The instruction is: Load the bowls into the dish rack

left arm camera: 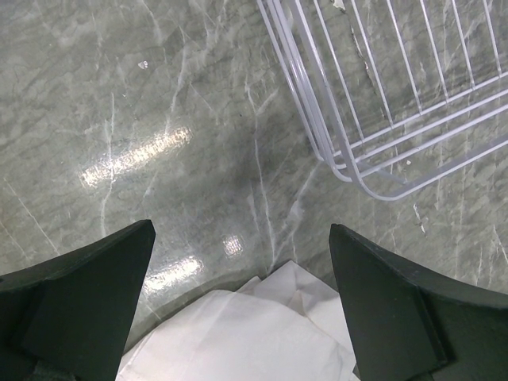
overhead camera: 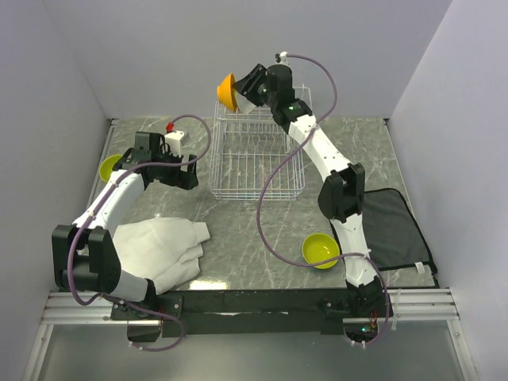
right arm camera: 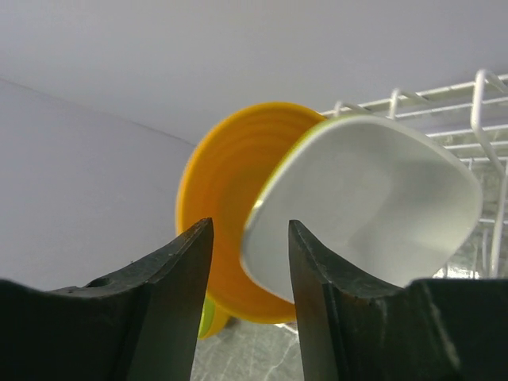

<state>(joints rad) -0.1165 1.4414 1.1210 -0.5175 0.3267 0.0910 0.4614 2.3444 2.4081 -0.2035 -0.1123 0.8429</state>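
Grey marble tabletop [overhead camera: 238, 230] carries the white wire dish rack [overhead camera: 258, 196]. Above its far end, the right gripper [right arm camera: 250, 230] is closing on the rim of a round orange plastic bowl [right arm camera: 218, 182] with a white-lined bowl [right arm camera: 365, 206] nested inside it, the arm stretched forward. The left gripper [left arm camera: 242, 230] hangs spread, angled down beside the rack's near corner.

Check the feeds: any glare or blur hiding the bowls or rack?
Top external: even light, sharp, soft shadows. Left wrist: glare streaks on the table beside the dish rack. Right wrist: dark, soft fingers; orange bowl and pale bowl clear.
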